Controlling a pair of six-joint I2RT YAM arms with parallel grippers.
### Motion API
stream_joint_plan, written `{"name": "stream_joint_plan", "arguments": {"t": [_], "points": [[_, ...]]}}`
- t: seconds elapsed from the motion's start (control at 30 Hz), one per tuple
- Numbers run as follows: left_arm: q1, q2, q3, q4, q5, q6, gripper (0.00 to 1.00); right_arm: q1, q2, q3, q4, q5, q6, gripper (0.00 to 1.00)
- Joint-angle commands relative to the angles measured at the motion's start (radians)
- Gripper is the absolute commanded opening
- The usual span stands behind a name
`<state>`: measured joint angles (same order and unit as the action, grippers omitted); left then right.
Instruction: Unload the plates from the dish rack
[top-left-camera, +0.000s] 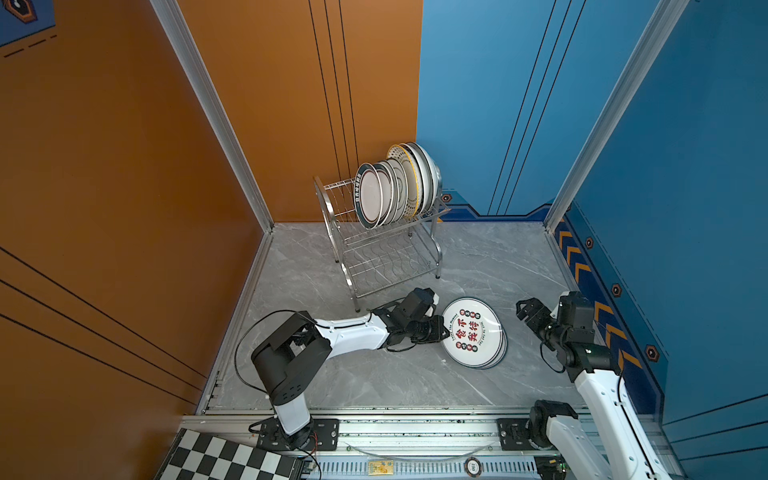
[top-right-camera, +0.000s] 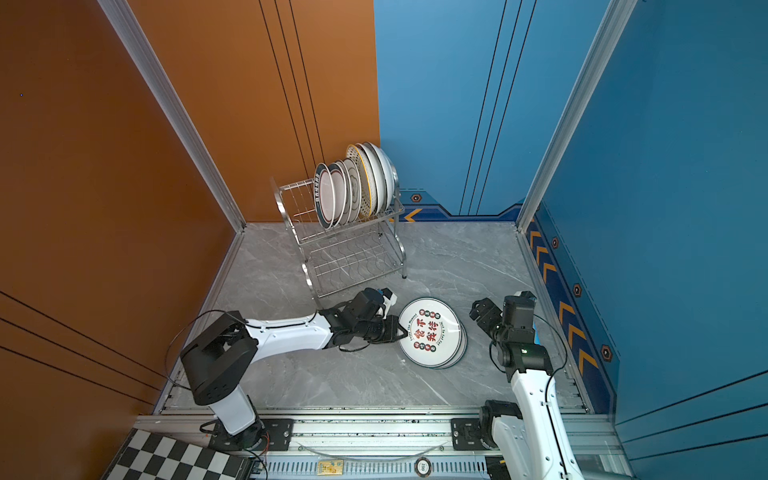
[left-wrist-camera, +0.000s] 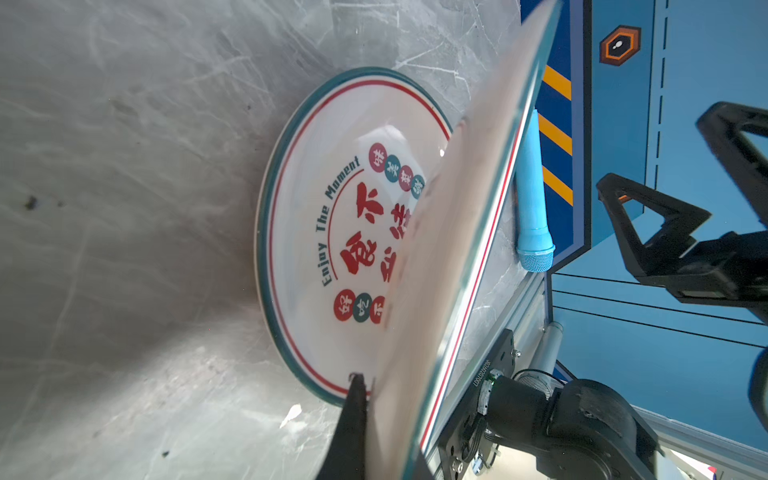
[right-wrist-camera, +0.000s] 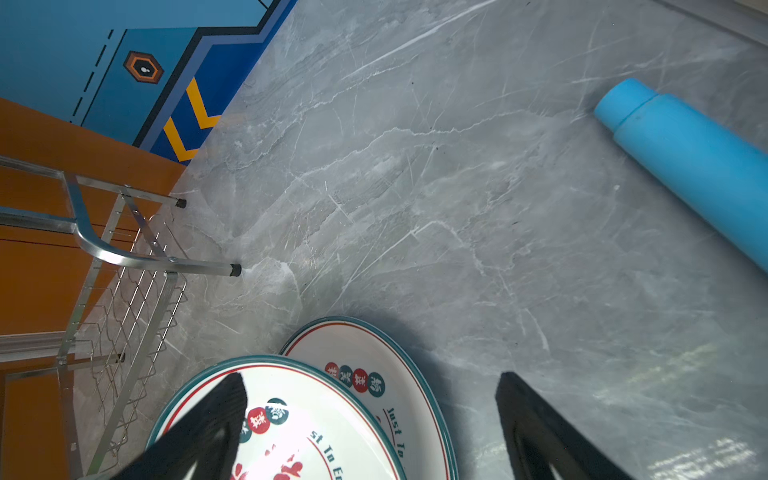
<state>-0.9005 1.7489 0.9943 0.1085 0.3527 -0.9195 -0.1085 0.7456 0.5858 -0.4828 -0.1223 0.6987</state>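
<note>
White plate (left-wrist-camera: 440, 270), rim pinched by left end effector (top-left-camera: 440, 330), tilted over second plate (left-wrist-camera: 316, 232) flat on counter (top-left-camera: 374, 374) below; right end effector (top-left-camera: 527, 306) spread, empty, alongside.

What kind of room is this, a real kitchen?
Likely a robot test booth, not a kitchen: left arm and right arm bolted on a metal rail, orange panels and blue panels around the table, a checkerboard up front.

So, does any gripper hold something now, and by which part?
The left gripper is shut on the top plate, on its rim at the side facing that arm. The right gripper is open and holds nothing.
</note>
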Motion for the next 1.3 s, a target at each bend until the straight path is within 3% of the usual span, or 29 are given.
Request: {"name": "stream_joint_plan", "arguments": {"t": [0.0,0.83,1.27], "points": [[-0.015,0.033,0.060,0.021,0.046,-0.016,0.00,-0.016,-0.020,-0.007,-0.037,0.027,-0.024,1.00],[-0.017,0.121,0.136,-0.124,0.051,0.020,0.15,-0.071,-0.068,-0.014,-0.049,-0.030,-0.033,1.00],[-0.018,0.139,0.178,-0.221,0.019,0.058,0.30,-0.079,-0.074,-0.014,-0.047,-0.040,-0.033,1.00]]}}
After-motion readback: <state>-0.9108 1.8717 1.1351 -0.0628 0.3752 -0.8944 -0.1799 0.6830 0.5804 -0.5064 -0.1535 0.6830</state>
